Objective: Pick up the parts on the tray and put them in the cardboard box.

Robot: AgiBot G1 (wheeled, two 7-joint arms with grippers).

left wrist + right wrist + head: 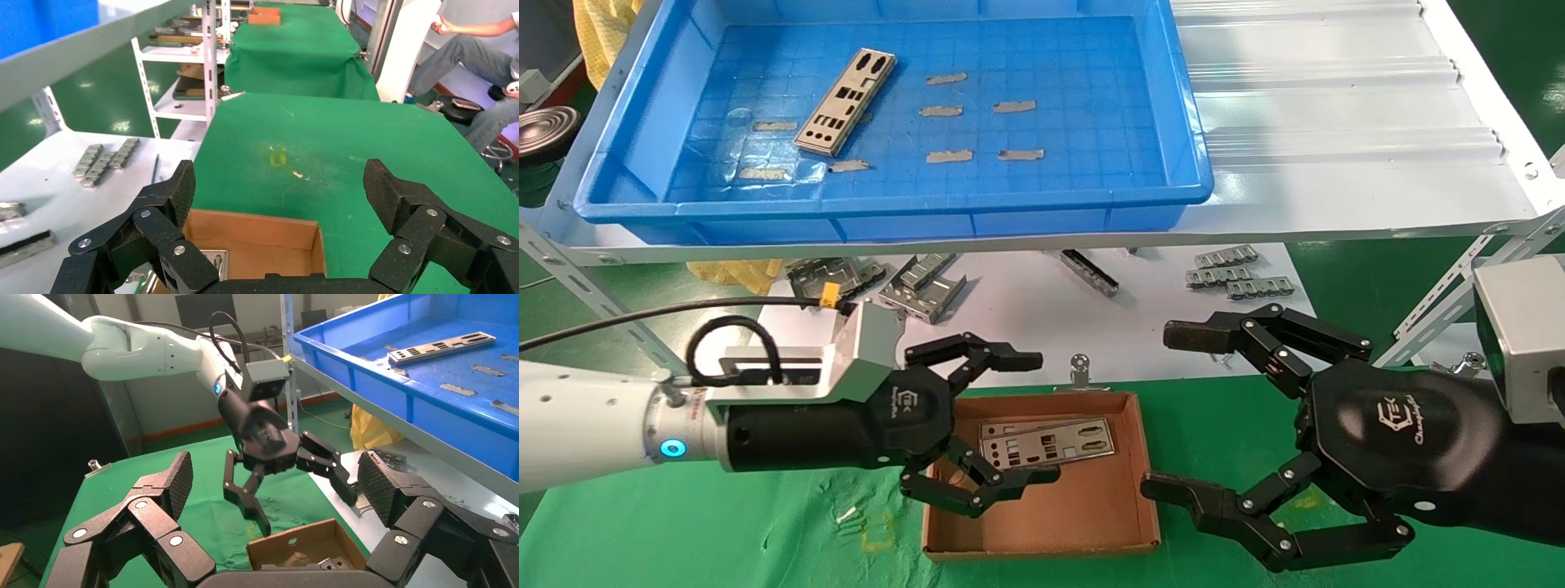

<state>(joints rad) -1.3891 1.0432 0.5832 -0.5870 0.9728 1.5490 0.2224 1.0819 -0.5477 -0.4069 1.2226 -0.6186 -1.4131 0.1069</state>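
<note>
One part point(846, 101) remains in the tray point(1173, 122), lying diagonally beyond our left gripper point(1009, 425), empty and wide over the cardboard box point(1091, 523).

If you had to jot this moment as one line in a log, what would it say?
left gripper: open, over cardboard box | right gripper: open, beside box | box: plates inside | tray: one plate left

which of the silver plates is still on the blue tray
The plate lying flat and angled in the tray, left of centre among the grey strips. The other plates already sit stacked in the cardboard box, under the open left gripper.
</note>
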